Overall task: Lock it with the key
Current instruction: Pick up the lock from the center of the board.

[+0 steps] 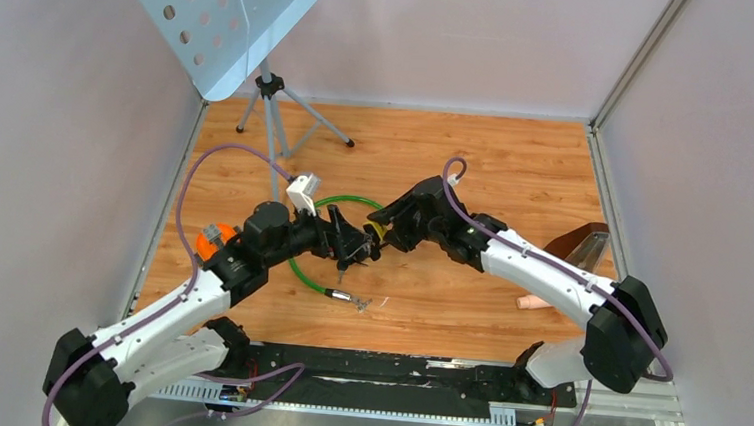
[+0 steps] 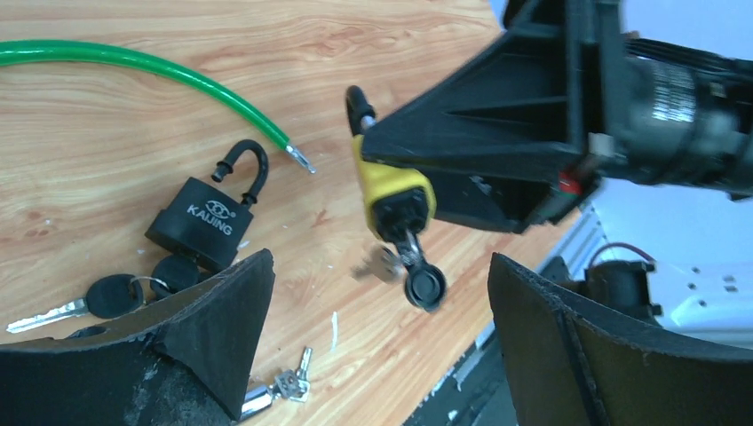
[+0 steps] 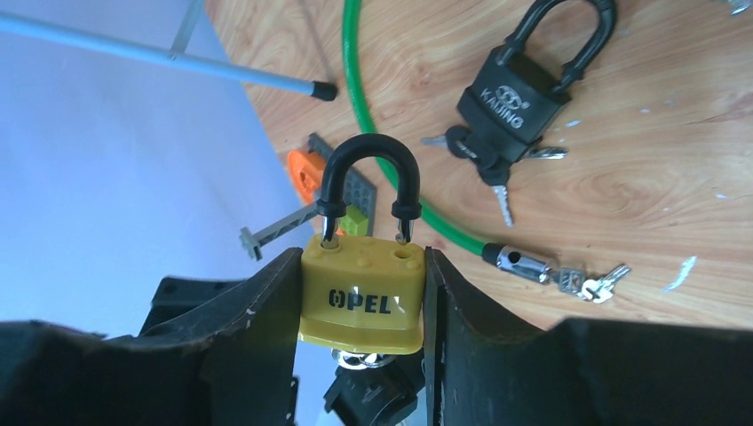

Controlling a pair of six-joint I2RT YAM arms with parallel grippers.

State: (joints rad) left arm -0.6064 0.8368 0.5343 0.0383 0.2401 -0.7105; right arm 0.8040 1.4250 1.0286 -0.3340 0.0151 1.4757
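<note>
Presently, the yellow padlock (image 3: 362,297) is held above the table (image 2: 107,160), its body clamped between the fingers of the right gripper (image 3: 362,257), with a black-headed key (image 2: 424,286) seated in its underside. The left gripper (image 2: 380,266) is spread wide, facing that key but apart from it (a black padlock (image 2: 200,226) and a green cable (image 2: 178,75) lie on the wood nearby).

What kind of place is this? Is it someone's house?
Probably a robot lab test booth, not a house: plain white walls box in the wooden table, the left arm and right arm are bolted at its near edge, and a tripod stands at the back.
</note>
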